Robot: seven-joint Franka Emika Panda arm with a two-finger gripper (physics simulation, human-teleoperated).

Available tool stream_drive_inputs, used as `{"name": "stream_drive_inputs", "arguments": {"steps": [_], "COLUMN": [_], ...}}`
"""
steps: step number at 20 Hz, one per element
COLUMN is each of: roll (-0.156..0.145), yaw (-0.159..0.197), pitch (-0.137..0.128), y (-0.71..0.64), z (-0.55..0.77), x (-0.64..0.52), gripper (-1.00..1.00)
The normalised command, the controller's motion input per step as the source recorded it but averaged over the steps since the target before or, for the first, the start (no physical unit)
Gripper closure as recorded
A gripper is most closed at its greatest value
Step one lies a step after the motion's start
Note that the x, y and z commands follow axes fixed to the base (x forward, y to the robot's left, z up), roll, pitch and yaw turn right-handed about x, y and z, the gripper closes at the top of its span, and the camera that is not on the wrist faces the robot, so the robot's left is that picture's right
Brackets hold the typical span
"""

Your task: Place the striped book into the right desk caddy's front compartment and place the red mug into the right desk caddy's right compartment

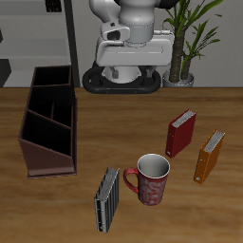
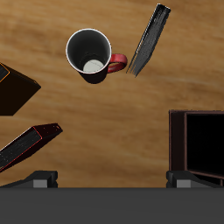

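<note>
The striped book [image 1: 107, 199] stands upright near the table's front edge, close beside the red mug [image 1: 150, 180], which stands upright with its mouth up. The right desk caddy [image 1: 47, 123], a dark reddish-brown box with slanted dividers, stands apart from them, with nothing in its sections. My gripper [image 1: 128, 59] hangs high above the back of the table, open and holding nothing. The wrist view looks down on the mug [image 2: 90, 54], the striped book [image 2: 150, 39], one end of the caddy [image 2: 197, 144] and my gripper [image 2: 112, 179], its fingertips [image 2: 39, 179] wide apart.
A red book [image 1: 180, 133] and an orange book [image 1: 210, 157] stand upright beyond the mug, on the side away from the caddy. Both show in the wrist view, the red book [image 2: 26, 144] and the orange book [image 2: 13, 87]. A potted plant [image 1: 190, 38] stands behind the table.
</note>
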Motion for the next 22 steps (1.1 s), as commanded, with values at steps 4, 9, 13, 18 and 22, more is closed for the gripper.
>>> {"name": "stream_drive_inputs", "arguments": {"steps": [4, 9, 13, 18, 22], "roll": [-0.009, 0.045, -0.004, 0.004, -0.018], "yaw": [0.054, 0.015, 0.005, 0.021, 0.026], "pitch": [-0.029, 0.012, -0.026, 0.003, 0.006], "y": [-0.03, -0.04, -0.11, -0.16, -0.28], "z": [0.1, -0.01, -0.02, -0.12, -0.01], "x": [0.27, 0.38, 0.3, 0.38, 0.4], "gripper": [-1.0, -1.0, -1.0, -1.0, -1.0]}}
